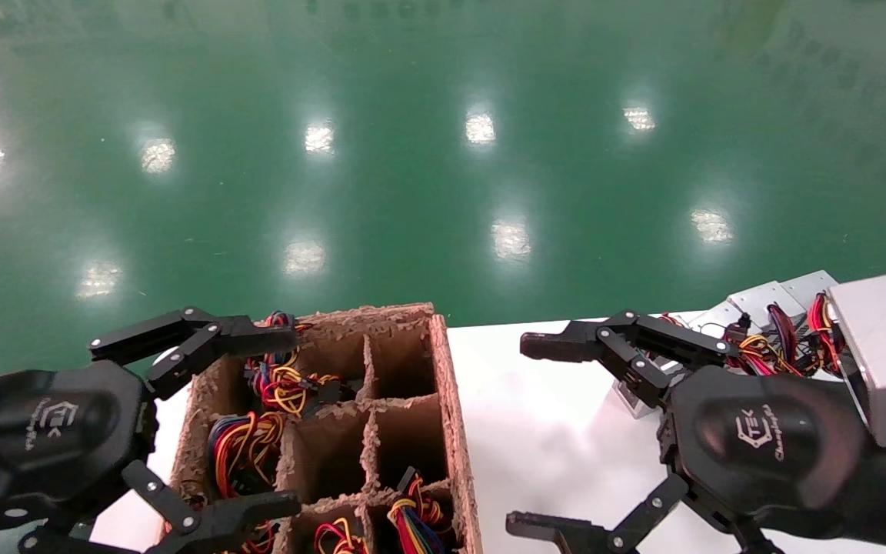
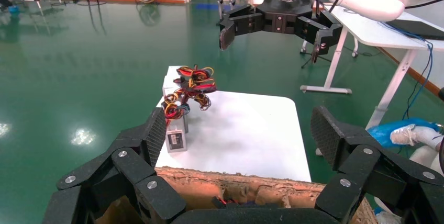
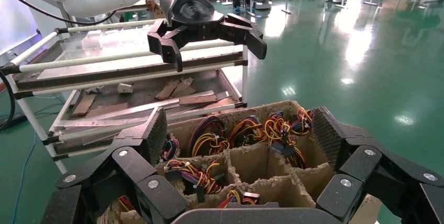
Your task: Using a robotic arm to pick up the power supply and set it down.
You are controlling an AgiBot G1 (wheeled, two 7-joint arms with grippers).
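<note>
The right pincer (image 1: 535,435) is hanging wide open over the white worktop (image 1: 551,431), holding nothing. The left pincer (image 1: 289,419) is gaping open above the cardboard box (image 1: 454,415).

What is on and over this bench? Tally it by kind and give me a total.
grippers, both open: 2 (left gripper, right gripper)
cardboard divider box: 1
white table: 1
power supplies out on the table: at least 3, partly hidden
Total: at least 7
</note>
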